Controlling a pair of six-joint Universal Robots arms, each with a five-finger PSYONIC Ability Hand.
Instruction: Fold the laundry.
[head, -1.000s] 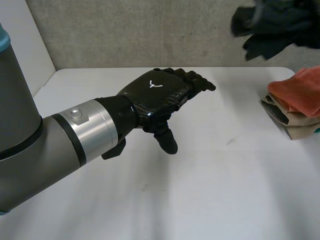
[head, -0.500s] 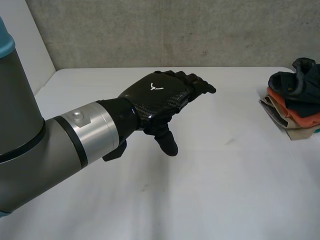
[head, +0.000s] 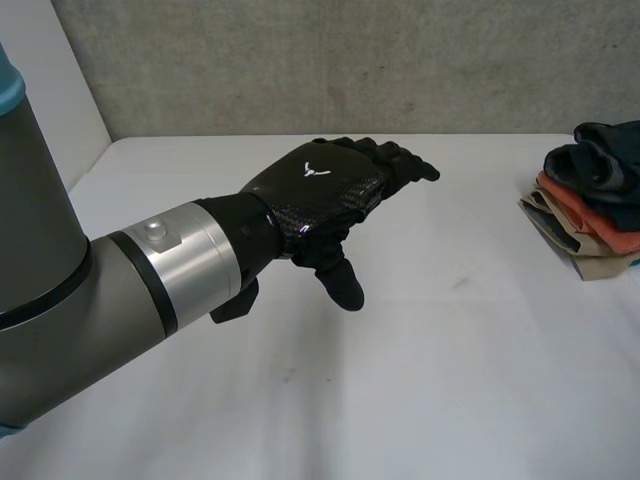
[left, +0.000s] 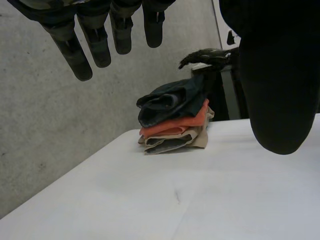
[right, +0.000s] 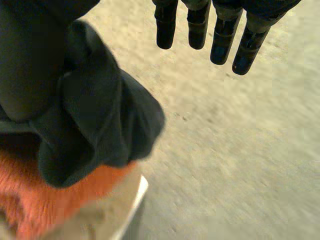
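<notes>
— Left hand?
— Up over the white table. Fingers straight, holding nothing.
— Right hand?
— Just above the laundry pile. Fingers straight too, nothing held.
— And where's the pile?
— By the table's far right corner. Crumpled dark cloth on top, orange cloth under that, tan cloth at the bottom.

1. Stack of folded laundry rested on the table, at its right end.
2. Top garment lay on the stack.
3. Left hand was well left of the stack, above the table.
4. Right hand was just above the stack.
5. Wall stood behind the stack.
</notes>
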